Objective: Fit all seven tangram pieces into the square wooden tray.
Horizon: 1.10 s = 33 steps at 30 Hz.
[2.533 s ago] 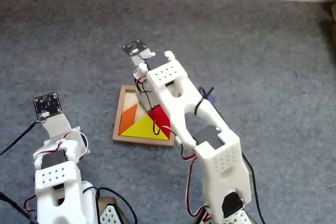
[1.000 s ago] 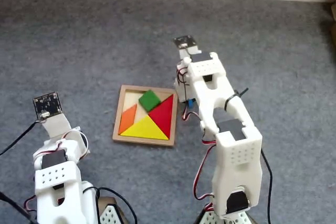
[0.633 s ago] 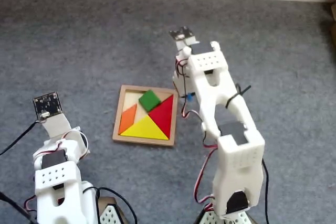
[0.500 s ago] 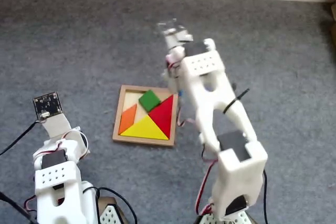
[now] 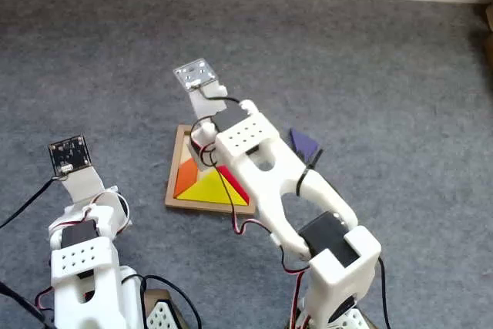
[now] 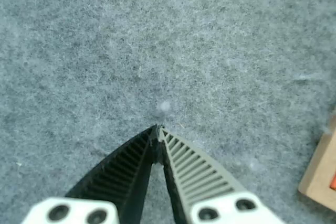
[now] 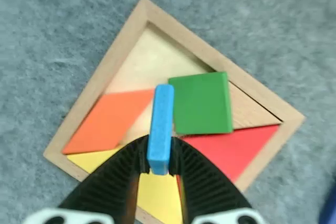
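Blue tangram piece (image 7: 160, 129): pinched on edge by right gripper (image 7: 159, 153), over wooden tray (image 7: 102, 72) between orange piece (image 7: 107, 121) and green square (image 7: 201, 103), long axis pointing straight out from jaws toward bare corner of tray. Left gripper (image 6: 157, 131): pressed together, empty, over carpet (image 6: 157, 35) beyond tray's corner, farther off.

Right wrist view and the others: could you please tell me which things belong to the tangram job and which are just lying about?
Job: wooden tray; blue piece, held in the right gripper above it; green square, orange parallelogram, red triangle, yellow triangle in the tray; purple piece outside the tray.
Not part of it: grey carpet; left gripper, shut over it.
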### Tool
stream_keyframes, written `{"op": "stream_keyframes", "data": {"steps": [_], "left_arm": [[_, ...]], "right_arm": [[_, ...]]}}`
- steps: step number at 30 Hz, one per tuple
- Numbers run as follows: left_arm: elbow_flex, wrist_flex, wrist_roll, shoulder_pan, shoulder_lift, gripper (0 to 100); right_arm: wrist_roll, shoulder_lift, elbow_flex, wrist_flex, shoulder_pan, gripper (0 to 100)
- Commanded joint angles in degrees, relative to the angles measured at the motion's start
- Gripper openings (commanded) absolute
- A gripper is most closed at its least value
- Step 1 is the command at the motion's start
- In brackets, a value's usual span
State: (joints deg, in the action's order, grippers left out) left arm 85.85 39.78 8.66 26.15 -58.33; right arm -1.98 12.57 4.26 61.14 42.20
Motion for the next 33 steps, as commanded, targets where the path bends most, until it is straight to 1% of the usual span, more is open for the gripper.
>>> {"op": "stream_keyframes", "data": {"steps": [1,10,14,16,24,29,33], "left_arm": [[-1.7,-0.9,-0.6,-1.2,-0.8,1],[-1.7,-0.9,-0.6,-1.2,-0.8,1],[-1.7,-0.9,-0.6,-1.2,-0.8,1],[-1.7,-0.9,-0.6,-1.2,-0.8,1],[-1.7,-0.9,-0.6,-1.2,-0.8,1],[-1.7,-0.9,-0.6,-1.2,-0.8,1],[-1.7,-0.9,-0.6,-1.2,-0.8,1]], "right_arm": [[-1.6,-3.5,-0.6,-2.5,1.7,0.6],[-1.7,2.7,-1.0,-2.1,3.0,1.2],[-1.7,3.0,-1.1,-0.2,3.2,8.8],[-1.7,3.0,-1.1,0.7,3.3,11.1],[-1.7,2.7,-1.2,2.0,2.9,11.1],[-1.6,-0.8,-0.8,2.0,2.8,11.1],[-1.6,-2.9,-0.7,1.6,0.8,11.1]]}}
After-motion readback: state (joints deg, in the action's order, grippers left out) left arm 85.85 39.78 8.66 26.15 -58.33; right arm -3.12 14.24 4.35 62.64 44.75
